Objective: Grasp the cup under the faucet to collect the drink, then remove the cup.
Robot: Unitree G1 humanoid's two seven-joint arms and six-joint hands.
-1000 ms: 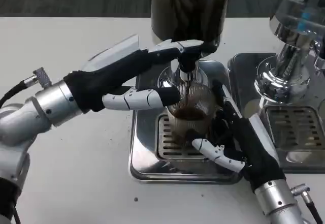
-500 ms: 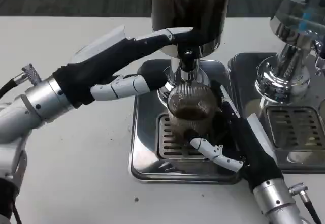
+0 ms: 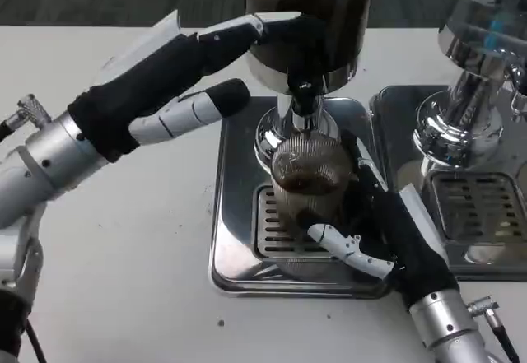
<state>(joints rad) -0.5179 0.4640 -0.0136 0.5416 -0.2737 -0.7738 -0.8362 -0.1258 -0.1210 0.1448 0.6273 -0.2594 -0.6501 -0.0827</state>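
Observation:
A ribbed clear cup with dark drink in it stands on the drip grate right under the black faucet of the dark dispenser. My right hand wraps around the cup from the right and front, its white fingers curled under the cup's near side. My left hand is raised to the left of the dispenser, fingers stretched out, the top ones touching the dispenser's lower edge and holding nothing. No stream shows between faucet and cup.
The cup's steel drip tray sits mid-table. A second chrome dispenser with its own tray stands at the right, close to my right forearm. White table lies to the left and front.
My left hand has lifted up and left, away from the faucet lever and the cup. The dark stream seen a second ago has stopped. My right hand stays on the cup.

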